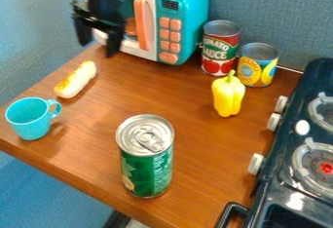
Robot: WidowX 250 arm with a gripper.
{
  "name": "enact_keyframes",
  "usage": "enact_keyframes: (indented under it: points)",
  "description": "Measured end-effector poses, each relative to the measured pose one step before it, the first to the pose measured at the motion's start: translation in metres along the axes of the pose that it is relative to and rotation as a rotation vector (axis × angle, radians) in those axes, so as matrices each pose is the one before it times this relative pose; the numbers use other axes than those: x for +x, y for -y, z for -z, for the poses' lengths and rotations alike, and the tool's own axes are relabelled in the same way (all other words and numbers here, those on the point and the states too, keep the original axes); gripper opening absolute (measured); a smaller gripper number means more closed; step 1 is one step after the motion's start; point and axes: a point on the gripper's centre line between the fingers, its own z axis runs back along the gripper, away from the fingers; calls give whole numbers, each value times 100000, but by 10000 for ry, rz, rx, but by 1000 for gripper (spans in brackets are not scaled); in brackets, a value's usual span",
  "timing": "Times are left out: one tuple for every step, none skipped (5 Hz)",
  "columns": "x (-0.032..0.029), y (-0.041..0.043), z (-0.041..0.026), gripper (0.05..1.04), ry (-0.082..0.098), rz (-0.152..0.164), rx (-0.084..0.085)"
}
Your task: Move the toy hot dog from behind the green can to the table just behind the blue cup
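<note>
Brn tabletop (201, 149), blk gripper (97, 49) spread, nr toy microwave (192, 10)

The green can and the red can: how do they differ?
The green can has much the same shape as the red can. The green can has a pull tab on top, while the red can shows none. The green can stands nearer the camera; the red can stands farther back. Both are upright cylinders.
</note>
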Motion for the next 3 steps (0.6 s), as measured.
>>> enact_keyframes:
  points:
    - [64,3998,-518,1001,-415,672,-324]
    - [-281,5045,-1918,1001,78,1074,35]
    - [-177,3252,-543,1001,-198,357,54]
